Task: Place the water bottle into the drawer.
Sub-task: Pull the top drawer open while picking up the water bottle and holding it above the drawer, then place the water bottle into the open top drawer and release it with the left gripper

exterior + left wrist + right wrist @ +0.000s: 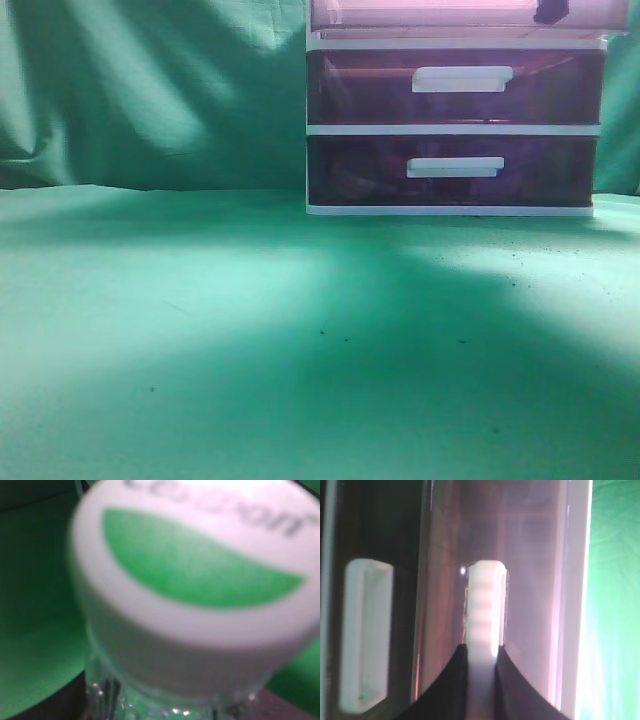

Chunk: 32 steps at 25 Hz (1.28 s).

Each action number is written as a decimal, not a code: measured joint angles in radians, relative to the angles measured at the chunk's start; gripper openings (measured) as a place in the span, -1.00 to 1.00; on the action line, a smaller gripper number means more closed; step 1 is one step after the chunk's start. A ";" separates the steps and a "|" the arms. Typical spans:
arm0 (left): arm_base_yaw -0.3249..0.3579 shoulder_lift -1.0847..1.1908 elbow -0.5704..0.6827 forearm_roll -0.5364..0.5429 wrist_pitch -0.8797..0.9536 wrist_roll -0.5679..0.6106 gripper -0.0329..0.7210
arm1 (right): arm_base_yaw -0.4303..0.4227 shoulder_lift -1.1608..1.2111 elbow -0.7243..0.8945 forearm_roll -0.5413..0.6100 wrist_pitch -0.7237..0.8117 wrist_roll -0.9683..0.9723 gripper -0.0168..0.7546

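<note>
To make room for the clear white-capped water bottle (200, 605), the right fingers (482, 655) clench the top purple translucent drawer's white handle (486, 610); the left fingers' state I cannot tell.

The right gripper (482, 652) is clamped on the white handle (486, 605) of the uppermost drawer (530, 555). In the right wrist view its two dark fingers (445, 685) rise from the bottom edge and curve inward, pressing the handle from both sides. In the exterior view only a small dark part of this gripper (551, 12) shows, at the top edge.

The left gripper itself is mostly out of sight: its wrist view is largely filled by the bottle cap (200, 580), blurred and very close to the lens.
</note>
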 joint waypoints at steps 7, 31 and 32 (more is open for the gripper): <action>0.000 0.000 0.000 0.000 -0.020 0.000 -0.11 | 0.002 -0.151 0.190 -0.028 -0.031 0.089 -0.73; 0.000 0.002 -0.164 -0.125 -0.113 0.054 -0.11 | 0.009 -0.352 0.471 -0.040 -0.082 0.111 -0.73; 0.000 0.005 -0.179 -0.127 -0.118 0.055 -0.11 | 0.016 -0.354 0.472 -0.039 -0.075 0.111 -0.73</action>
